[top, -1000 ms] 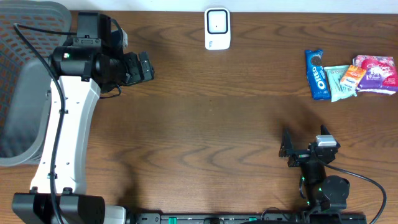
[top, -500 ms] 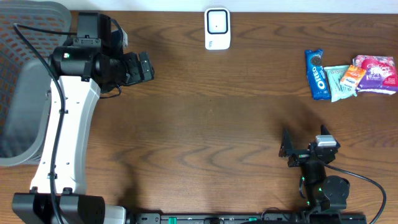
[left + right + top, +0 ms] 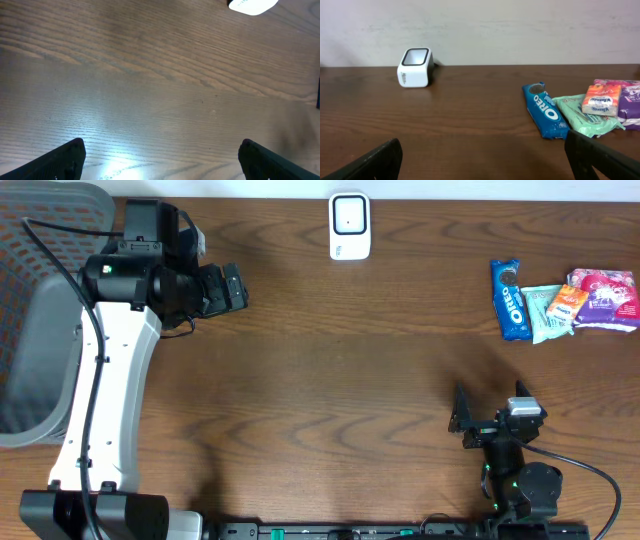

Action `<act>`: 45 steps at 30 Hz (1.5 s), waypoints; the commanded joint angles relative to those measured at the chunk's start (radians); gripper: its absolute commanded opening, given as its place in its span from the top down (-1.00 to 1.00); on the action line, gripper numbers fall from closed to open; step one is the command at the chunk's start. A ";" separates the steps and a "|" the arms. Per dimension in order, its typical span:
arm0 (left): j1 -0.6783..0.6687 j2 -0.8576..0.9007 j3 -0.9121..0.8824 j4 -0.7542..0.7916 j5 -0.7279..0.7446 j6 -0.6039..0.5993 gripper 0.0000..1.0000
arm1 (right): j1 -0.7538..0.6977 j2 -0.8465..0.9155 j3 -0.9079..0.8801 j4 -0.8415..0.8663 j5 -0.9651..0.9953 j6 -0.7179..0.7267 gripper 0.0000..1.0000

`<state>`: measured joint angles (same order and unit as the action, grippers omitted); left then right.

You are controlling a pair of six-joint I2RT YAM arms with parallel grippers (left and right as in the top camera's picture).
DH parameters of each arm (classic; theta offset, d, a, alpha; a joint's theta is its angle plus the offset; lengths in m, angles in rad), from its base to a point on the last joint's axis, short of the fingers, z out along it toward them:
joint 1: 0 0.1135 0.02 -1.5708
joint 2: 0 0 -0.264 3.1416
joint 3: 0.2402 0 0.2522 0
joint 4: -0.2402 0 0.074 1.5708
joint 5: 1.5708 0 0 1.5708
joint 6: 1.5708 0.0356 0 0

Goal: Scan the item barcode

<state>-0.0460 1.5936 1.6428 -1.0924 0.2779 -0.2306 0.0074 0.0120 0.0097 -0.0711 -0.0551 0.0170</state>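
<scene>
Brown tabletop (image 3: pixel 340 370), grey basket (image 3: pixel 40 240) beside it — left end effector (image 3: pixel 235 286) and right end effector (image 3: pixel 462 418) spread wide, empty.

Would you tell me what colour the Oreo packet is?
Oreo packet: blue, white lettering; best in right wrist view.

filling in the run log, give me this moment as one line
left gripper open, empty | right gripper open, empty | cookie pack untouched, right side | scanner far side, nothing presented

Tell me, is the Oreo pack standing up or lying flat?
Lying flat: the Oreo pack rests lengthwise on the table, logo facing up, in both overhead and right wrist views.
</scene>
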 commanded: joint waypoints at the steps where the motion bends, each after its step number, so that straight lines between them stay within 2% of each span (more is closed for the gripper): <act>1: 0.002 0.002 -0.003 0.000 -0.010 0.013 -0.96 | -0.006 -0.007 -0.005 0.000 -0.003 -0.011 -0.98; 3: 0.002 0.002 -0.003 -0.002 -0.011 0.014 -0.95 | -0.006 -0.007 -0.005 0.000 -0.003 -0.011 -0.98; 7: 0.003 0.002 -0.003 -0.004 -0.111 0.013 -0.96 | -0.006 -0.007 -0.005 0.000 -0.003 -0.011 -0.98; 13: 0.003 -0.047 -0.012 -0.018 -0.114 0.012 -0.96 | -0.006 -0.007 -0.005 0.000 -0.003 -0.011 -0.98; 18: 0.000 -0.156 -0.106 0.014 -0.113 0.012 -0.96 | -0.006 -0.006 -0.005 0.000 -0.003 -0.011 -0.99; 24: -0.001 -0.348 -0.358 0.159 -0.114 0.013 -0.96 | -0.006 -0.006 -0.005 0.000 -0.003 -0.011 -0.99; 33: -0.001 -0.715 -0.809 0.485 -0.103 0.013 -0.96 | -0.006 -0.006 -0.005 0.000 -0.003 -0.011 -0.99; 45: -0.001 -1.170 -1.229 0.729 -0.104 0.013 -0.96 | -0.006 -0.006 -0.005 0.000 -0.003 -0.011 -0.99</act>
<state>-0.0467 0.5030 0.4747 -0.3801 0.1768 -0.2306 0.0074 0.0120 0.0097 -0.0704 -0.0551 0.0170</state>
